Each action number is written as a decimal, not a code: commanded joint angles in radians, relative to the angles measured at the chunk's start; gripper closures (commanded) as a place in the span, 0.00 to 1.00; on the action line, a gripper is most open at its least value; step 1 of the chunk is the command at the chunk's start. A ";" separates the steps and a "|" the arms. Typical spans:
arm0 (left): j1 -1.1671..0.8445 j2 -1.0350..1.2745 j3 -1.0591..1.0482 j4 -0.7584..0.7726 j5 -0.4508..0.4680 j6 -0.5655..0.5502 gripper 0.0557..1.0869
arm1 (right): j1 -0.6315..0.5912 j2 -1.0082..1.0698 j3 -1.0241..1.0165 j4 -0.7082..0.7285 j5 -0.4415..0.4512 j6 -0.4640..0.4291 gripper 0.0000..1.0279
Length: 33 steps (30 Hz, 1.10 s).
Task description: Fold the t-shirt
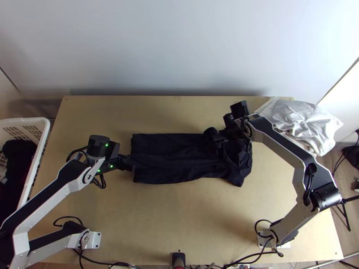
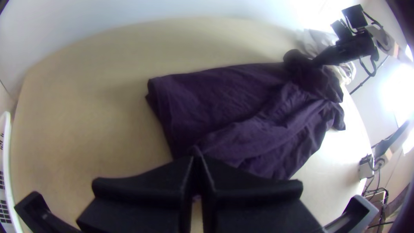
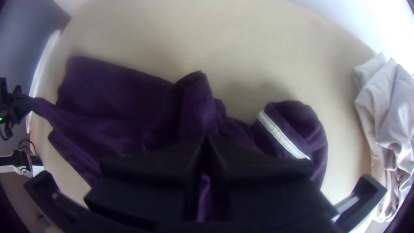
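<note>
- Here's the dark t-shirt point(image 1: 172, 154), laid in a long strip across the middle of the bench point(image 1: 179, 219), flat toward the left, bunched toward the right!
- Left hand point(image 1: 133, 167), clamped on the shirt's left end, a pinch of cloth at the tips!
- And the right hand point(image 1: 217, 138), clamped on the shirt by its rumpled end!
- Over at the far right corner, a pale cloth heap point(image 1: 298, 121)!
</note>
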 commanded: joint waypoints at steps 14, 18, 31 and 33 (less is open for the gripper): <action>0.063 -0.018 0.171 -0.054 0.000 -0.002 0.97 | -0.052 -0.257 0.108 -0.080 0.001 -0.002 0.97; 0.088 -0.024 0.256 -0.087 0.000 0.000 0.97 | -0.082 -0.312 0.159 -0.114 0.003 -0.002 0.97; 0.143 -0.035 0.562 -0.192 0.000 0.004 0.97 | -0.111 -0.421 0.467 -0.195 0.080 -0.005 0.97; 0.157 -0.031 0.633 -0.210 -0.001 0.003 0.97 | -0.109 -0.427 0.519 -0.212 0.090 -0.007 0.97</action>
